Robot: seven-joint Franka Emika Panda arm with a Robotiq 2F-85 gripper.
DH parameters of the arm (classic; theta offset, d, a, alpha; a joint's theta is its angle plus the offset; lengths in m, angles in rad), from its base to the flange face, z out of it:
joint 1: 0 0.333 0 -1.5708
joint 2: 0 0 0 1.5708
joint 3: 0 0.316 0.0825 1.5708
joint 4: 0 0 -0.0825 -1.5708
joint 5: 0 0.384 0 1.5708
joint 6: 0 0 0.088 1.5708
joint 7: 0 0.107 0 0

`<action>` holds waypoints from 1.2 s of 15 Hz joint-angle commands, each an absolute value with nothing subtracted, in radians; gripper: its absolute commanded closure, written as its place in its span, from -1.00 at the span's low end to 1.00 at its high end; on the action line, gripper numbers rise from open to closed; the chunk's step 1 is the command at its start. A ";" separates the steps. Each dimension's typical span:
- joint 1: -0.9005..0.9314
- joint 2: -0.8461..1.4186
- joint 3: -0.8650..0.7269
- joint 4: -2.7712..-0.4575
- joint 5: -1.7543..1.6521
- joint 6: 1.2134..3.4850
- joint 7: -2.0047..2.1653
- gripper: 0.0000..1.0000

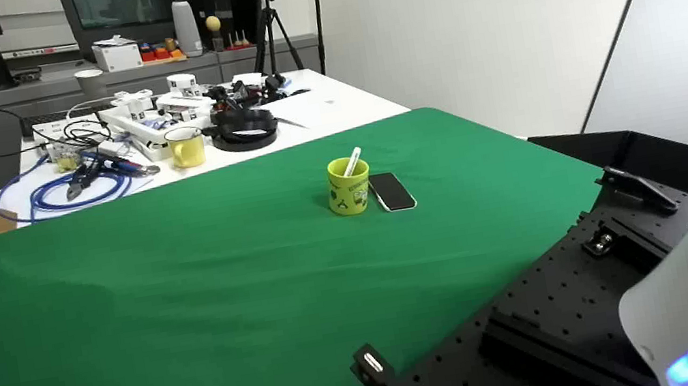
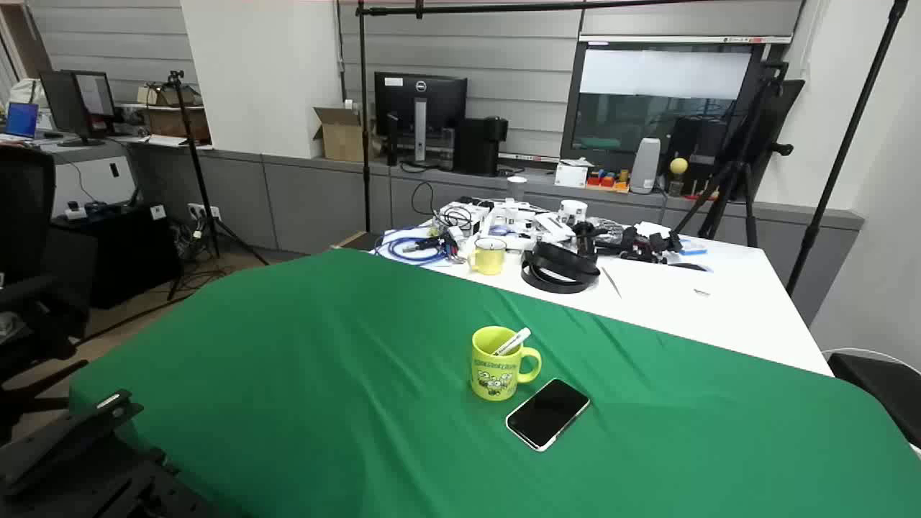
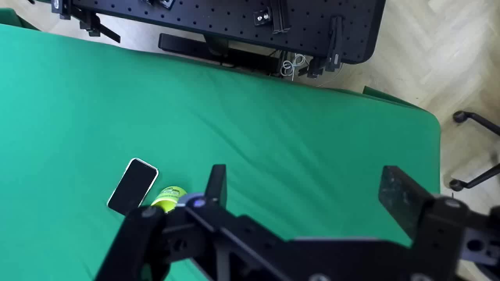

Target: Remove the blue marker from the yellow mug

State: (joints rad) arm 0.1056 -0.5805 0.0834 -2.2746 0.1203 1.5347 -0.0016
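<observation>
The yellow mug (image 1: 350, 197) is small and yellow-green with printed figures. It stands upright on the green cloth, also in an exterior view (image 2: 493, 375). A marker (image 1: 352, 160) leans in it, its upper end above the rim, also in an exterior view (image 2: 512, 341). The showing part is white; any blue part is hidden inside the mug. In the wrist view the mug (image 3: 171, 195) is partly covered by the gripper's left finger, and the marker does not show. My gripper (image 3: 304, 173) is open and empty, high above the cloth, beside the mug. Neither exterior view shows it.
A dark phone (image 2: 549, 414) lies on the cloth close beside the mug, also in the wrist view (image 3: 133, 186). A paler yellow cup (image 1: 188, 148), cables and tools stand on the white table behind. The black perforated mount (image 3: 234, 23) borders the cloth.
</observation>
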 commanded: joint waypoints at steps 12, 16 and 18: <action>0.018 -0.431 0.056 -2.249 0.070 1.700 0.061 -1.00; -0.051 -0.224 0.022 -2.245 0.017 1.794 0.105 -1.00; -0.075 -0.087 -0.008 -2.224 0.009 1.821 0.112 -1.00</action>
State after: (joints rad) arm -0.0549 -0.2692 0.0221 -2.2794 0.0300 1.8014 0.0522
